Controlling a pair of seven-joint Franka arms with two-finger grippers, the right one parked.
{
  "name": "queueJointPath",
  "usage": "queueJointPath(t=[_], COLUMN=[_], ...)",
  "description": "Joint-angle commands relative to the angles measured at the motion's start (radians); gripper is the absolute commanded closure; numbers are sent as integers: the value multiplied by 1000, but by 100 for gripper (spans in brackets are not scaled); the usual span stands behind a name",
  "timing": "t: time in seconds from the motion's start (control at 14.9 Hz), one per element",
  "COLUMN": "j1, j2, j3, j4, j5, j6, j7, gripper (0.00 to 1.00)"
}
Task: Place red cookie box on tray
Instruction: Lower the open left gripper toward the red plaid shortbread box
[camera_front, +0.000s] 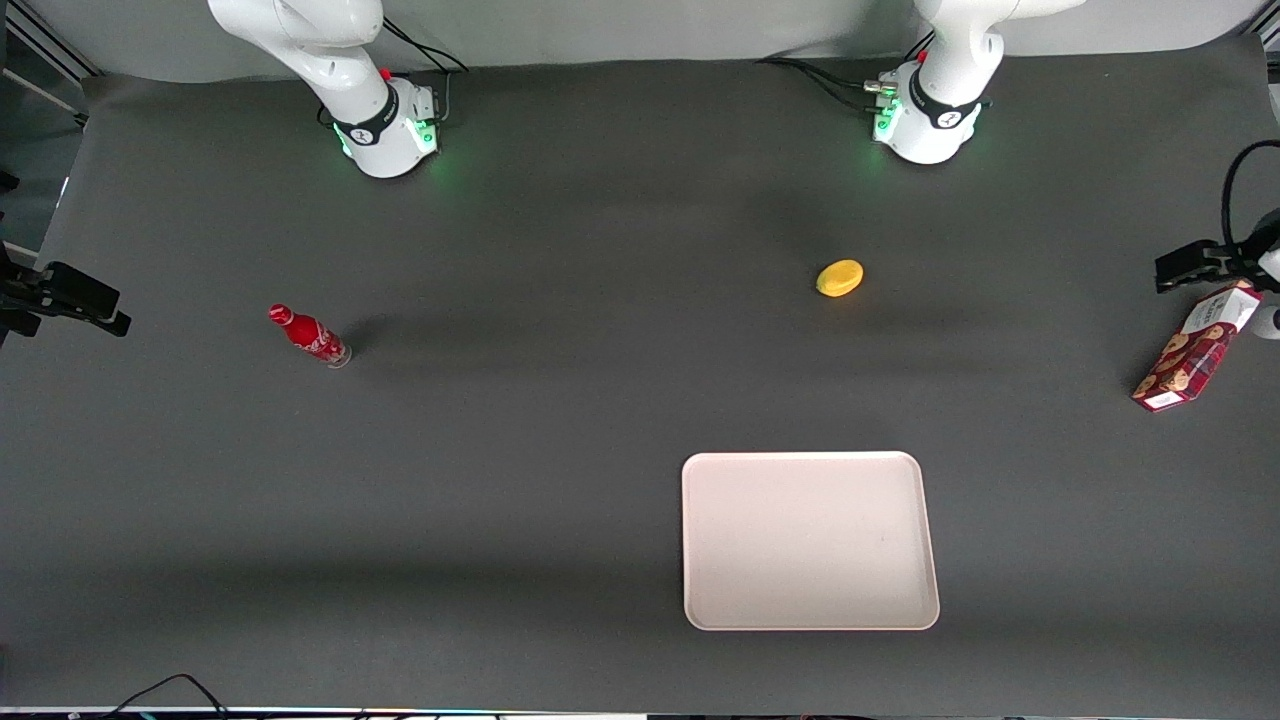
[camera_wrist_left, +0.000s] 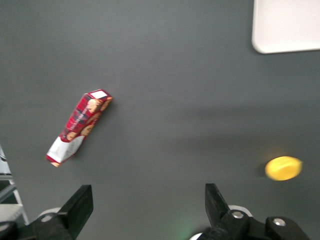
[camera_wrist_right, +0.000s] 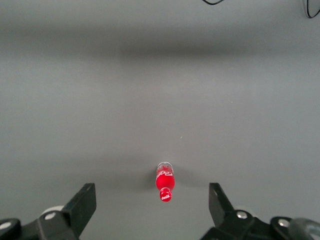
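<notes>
The red cookie box (camera_front: 1195, 348) lies flat at the right edge of the front picture on the dark worktop (camera_front: 560, 420), well apart from the tray (camera_front: 810, 600) at lower centre-right, while the gripper (camera_wrist_left: 147, 207) hangs above with jaws wide apart, holding nothing, a yellow lemon (camera_front: 839, 278) nearby.

- Dark grey tabletop (camera_front: 560, 430) carries everything.
- Pale pinkish tray (camera_front: 700, 540) lies nearest the front camera.
- Red cookie box (camera_front: 1195, 350) lies at the working arm's end, under the end effector (camera_front: 1200, 268).
- Yellow lemon-like object (camera_front: 839, 278) rests beyond the tray.
- Small red bottle (camera_front: 309, 336) stands toward the parked arm's end.
</notes>
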Motion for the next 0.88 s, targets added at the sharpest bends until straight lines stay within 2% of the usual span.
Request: queueJointPath(t=[0.0,0.34,0.67,0.81], j1=[5,28,106,117], j2=[-12,34,172,230], j3=[138,322,371,371], j4=[-156,-340,-409,-408], j5=[19,19,-9,-58], j6=[187,461,711,782], j7=[266,657,976,1085], gripper=[0,0,0,0])
